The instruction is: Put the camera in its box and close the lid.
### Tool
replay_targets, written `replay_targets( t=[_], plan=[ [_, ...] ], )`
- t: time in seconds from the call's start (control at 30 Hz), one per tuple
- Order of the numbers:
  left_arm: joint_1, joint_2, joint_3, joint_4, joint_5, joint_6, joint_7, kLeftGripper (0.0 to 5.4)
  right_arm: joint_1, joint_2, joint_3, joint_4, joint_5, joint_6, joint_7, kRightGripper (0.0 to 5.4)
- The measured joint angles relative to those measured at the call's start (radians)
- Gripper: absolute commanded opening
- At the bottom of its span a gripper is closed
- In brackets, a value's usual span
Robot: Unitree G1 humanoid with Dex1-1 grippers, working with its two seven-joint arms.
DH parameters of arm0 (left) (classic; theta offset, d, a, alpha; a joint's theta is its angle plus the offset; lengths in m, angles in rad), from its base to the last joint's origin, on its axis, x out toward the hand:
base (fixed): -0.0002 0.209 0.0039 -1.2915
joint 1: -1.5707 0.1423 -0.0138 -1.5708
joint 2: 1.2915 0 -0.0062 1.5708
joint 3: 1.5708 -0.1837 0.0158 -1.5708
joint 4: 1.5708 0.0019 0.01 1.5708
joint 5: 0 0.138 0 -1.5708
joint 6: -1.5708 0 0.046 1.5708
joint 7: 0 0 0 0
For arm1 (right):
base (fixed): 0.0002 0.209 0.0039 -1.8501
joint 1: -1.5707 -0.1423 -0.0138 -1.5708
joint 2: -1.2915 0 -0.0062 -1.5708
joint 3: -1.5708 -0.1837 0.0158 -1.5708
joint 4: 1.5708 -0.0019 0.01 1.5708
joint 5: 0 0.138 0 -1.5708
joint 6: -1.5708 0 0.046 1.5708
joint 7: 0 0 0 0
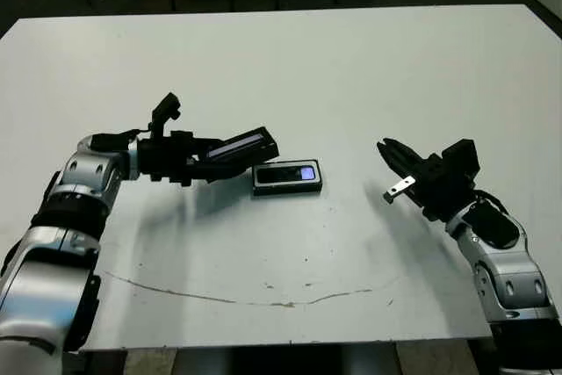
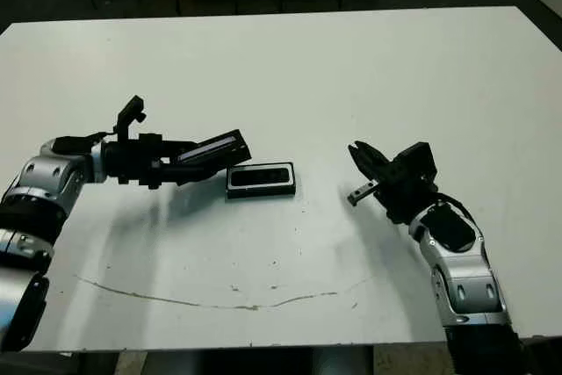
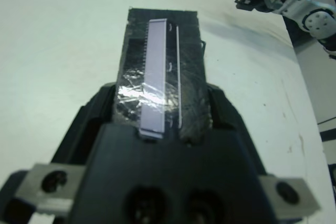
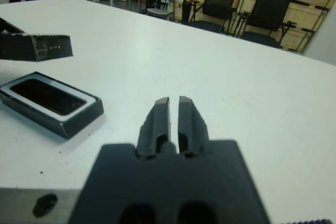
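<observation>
While your left gripper (image 1: 204, 162) clamps the lid (image 1: 242, 147), the box (image 1: 287, 177) sits flat on the table (image 1: 290, 68) just beside it, at about 4 o'clock from the lid's free end. You hold the lid by one short end, tilted, its far end raised above the table and hanging near the box's left end without touching it. From the left wrist view you see the lid (image 3: 161, 80) running straight out between the fingers, its pale label strip facing the camera, with a patch of shiny wrap near the gripper body.

Inside the box lies the camera (image 1: 291, 174), flat, filling most of the white-lined tray, a small bluish reflection on its dark face toward the box's right end. The right wrist view shows it as a dark slab (image 4: 48, 96) sunk within the pale rim, the box still uncovered.

Your right gripper (image 1: 392, 155) hovers well apart from the box, at about 3 o'clock from it, holding nothing. Its two fingers (image 4: 159, 121) stand nearly together with only a thin slit between them, pointing toward the table's middle. A small grey bracket juts from its underside above the table.

Near the table's front edge, at 6 o'clock from the box, a long thin brownish mark (image 1: 263, 298) curves across the white surface.
</observation>
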Motion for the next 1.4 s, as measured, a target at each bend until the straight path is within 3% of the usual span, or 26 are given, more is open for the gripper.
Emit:
replay_targets(
  t=[0.7, 1.4],
  plan=[
    [-0.102, -0.081, -0.023, 0.189, 0.091, -0.085, -0.116, 2.79, 0.0, 0.004, 0.006, 0.008, -0.008, -0.002, 0.014, 0.0],
    [-0.143, -0.093, -0.049, 0.236, 0.143, -0.099, -0.145, 2.79, 0.002, 0.018, 0.015, 0.026, -0.024, -0.028, 0.012, 0.0]
  ],
)
